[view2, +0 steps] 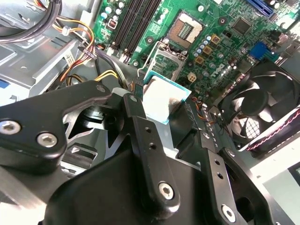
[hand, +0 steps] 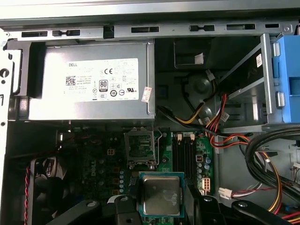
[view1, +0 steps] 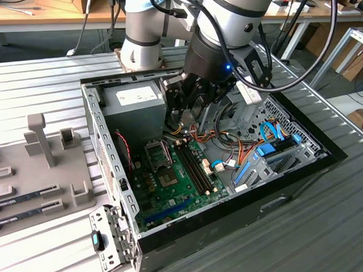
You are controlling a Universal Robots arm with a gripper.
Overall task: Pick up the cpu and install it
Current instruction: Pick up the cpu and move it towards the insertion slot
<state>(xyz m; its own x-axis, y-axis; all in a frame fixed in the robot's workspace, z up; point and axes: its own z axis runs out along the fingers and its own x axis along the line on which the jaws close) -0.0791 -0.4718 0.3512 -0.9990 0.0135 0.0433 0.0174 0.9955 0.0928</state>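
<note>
Holding the cpu (hand: 161,196) by its edges, the gripper (view2: 161,102) has its jaws clamped on it, above the green board (view2: 220,47) near the open socket (view2: 186,30). For a good seating, I judge the chip should be level and square with the socket, without tilt.

Bright, even room light all around me. White glare washes over the cpu (view2: 161,99) lid in the second wrist view. In the first wrist view, deep shadow pools just beside the power supply (hand: 89,82).
</note>
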